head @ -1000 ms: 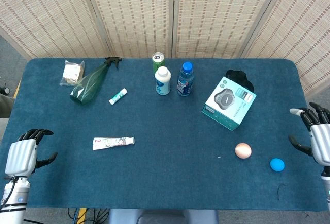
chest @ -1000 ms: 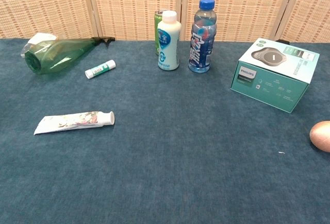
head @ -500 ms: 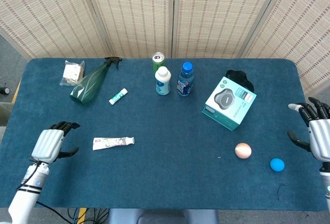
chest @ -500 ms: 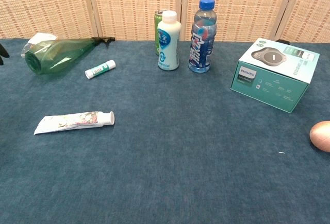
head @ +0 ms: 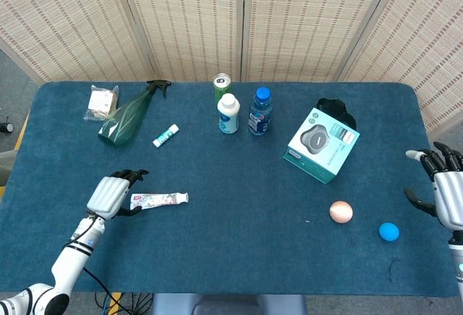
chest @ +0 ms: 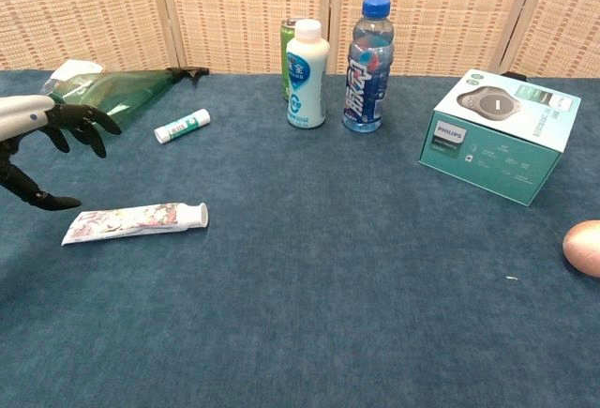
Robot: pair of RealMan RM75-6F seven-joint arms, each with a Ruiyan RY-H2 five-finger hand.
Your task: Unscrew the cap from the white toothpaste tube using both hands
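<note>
Two hands show from the head camera. The left hand (head: 110,195) hangs over the blue table (head: 239,257) just beside the flat end of the tube (head: 158,200), fingers apart and holding nothing. The tube lies flat with its cap (head: 184,198) on, pointing toward the table's middle. The right hand (head: 447,190) sits at the far right edge, fingers spread and empty — well apart from the tube, near the ball (head: 388,231) and the egg (head: 341,211).

From the chest camera, the left hand (chest: 42,145) comes in at the left edge, dark fingers (chest: 84,123) splayed above the tube's (chest: 131,221) flat end, not touching it. The cap (chest: 193,214) points right. Behind stand the white bottle (chest: 306,73) and water bottle (chest: 367,64); the box (chest: 497,136) sits to the right. The right hand is out of this view.
</note>
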